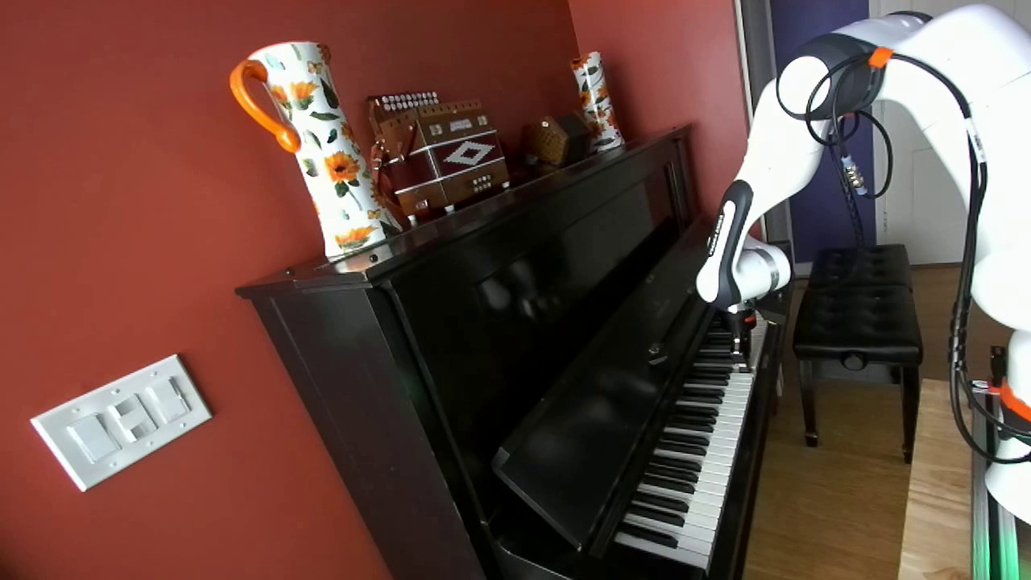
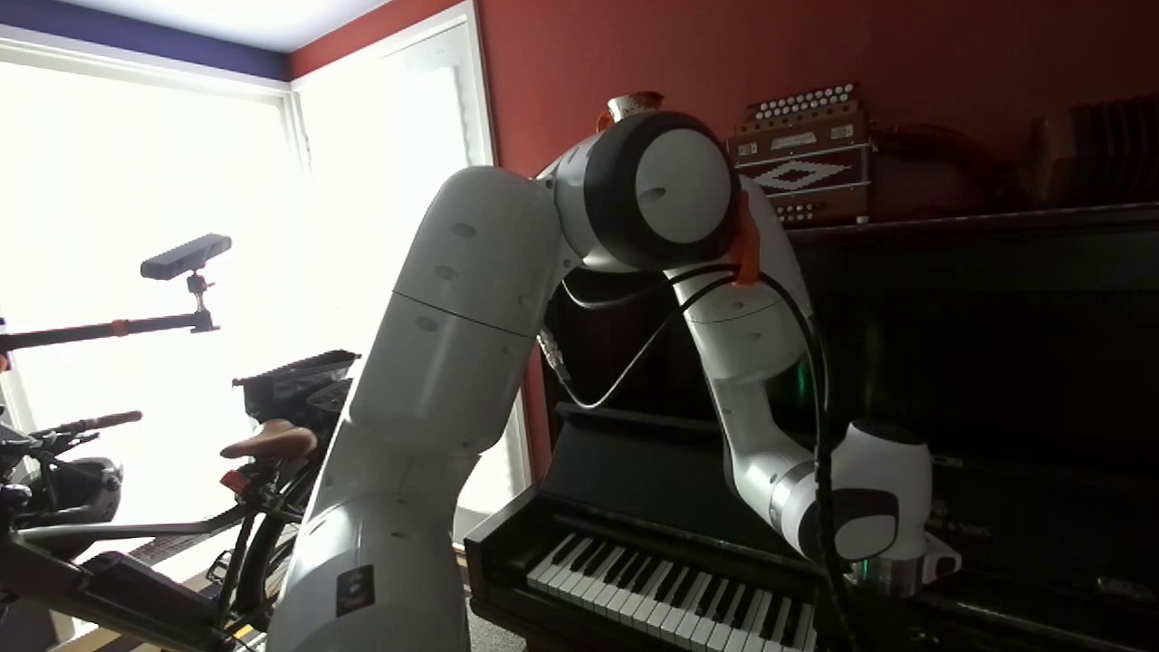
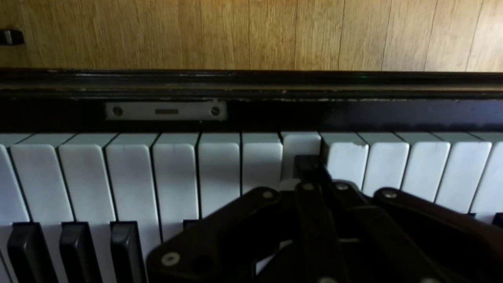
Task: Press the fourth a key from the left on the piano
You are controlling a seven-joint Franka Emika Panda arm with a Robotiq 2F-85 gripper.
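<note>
The glossy black piano [image 1: 346, 419] stands against the red wall, and its row of white and black keys shows in all views. My gripper [image 1: 741, 364] reaches down onto the white keys, well along the row. In the wrist view my gripper [image 3: 310, 163] is shut, its fingertips together with nothing between them. The tips rest on a white key [image 3: 300, 146], whose front sits lower than the white keys on both sides of it. The rear part of this key is hidden behind the fingers. In an exterior view the piano [image 2: 634, 453] shows, but the fingertips are out of the picture.
A floral pitcher [image 1: 330, 153], an accordion [image 1: 455, 157] and a floral vase [image 1: 598, 105] stand on the piano top. The sloping black fallboard [image 1: 596, 427] rises behind the keys. A black padded bench [image 1: 858, 314] stands beyond. A bicycle [image 2: 163, 552] is near the window.
</note>
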